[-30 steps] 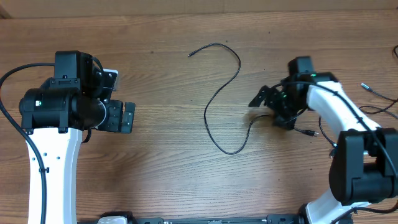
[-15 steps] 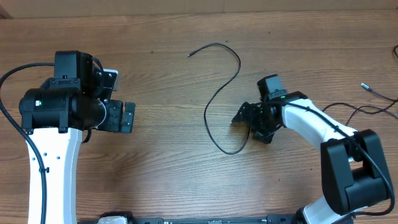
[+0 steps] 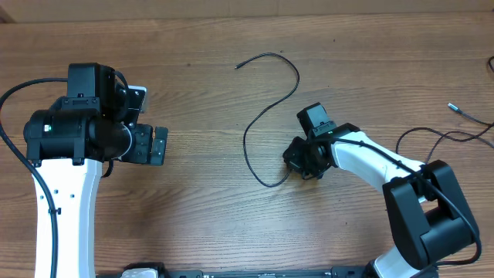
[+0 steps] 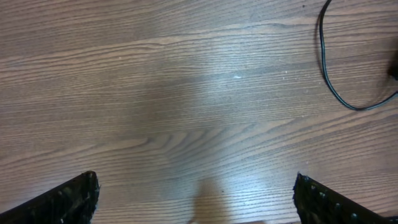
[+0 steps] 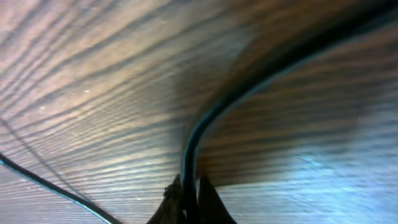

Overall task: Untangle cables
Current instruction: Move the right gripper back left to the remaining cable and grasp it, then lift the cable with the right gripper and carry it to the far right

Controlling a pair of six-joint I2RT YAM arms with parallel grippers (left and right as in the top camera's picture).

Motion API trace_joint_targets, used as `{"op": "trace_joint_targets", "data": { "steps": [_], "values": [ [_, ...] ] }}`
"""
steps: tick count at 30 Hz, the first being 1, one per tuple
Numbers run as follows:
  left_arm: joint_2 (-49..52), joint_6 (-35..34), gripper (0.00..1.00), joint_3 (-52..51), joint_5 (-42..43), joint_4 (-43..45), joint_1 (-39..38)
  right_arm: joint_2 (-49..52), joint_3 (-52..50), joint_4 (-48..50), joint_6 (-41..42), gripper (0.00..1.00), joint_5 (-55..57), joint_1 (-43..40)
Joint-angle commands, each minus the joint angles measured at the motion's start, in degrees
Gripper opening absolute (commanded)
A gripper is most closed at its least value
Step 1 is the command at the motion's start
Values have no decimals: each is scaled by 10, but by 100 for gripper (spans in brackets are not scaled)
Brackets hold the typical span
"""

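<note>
The right gripper [image 5: 188, 202], just right of centre in the overhead view, pinches a thin black cable [image 3: 246, 148] that loops toward the upper centre. More cables [image 3: 454, 107] lie at the right edge. The left gripper [image 3: 158, 144], at left, is spread wide above the wooden table [image 3: 208, 224].

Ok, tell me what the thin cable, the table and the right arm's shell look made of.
The cable: likely a rubber or plastic sheath, black with a slight sheen, and it bends in loose curves. The table: wood or wood-look laminate, brown with grain lines and soft glare; I cannot tell which. The right arm's shell: probably plastic, smooth glossy white.
</note>
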Motion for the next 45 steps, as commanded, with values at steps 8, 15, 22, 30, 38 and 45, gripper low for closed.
{"op": "trace_joint_targets", "data": {
  "steps": [8,15,22,30,38,45],
  "values": [
    [2,0,100,3,-1,0,3,11,212,-26,-101,4,-95,3],
    [2,0,99,3,-1,0,3,11,426,-120,-147,4,107,0],
    [2,0,100,3,-1,0,3,11,542,-76,-252,4,506,-11],
    [2,0,100,3,-1,0,3,11,543,102,-428,4,670,-112],
    [2,0,99,3,-1,0,3,11,543,136,-438,4,627,-332],
    [2,0,100,3,-1,0,3,11,542,135,-438,4,542,-495]
  ]
}}
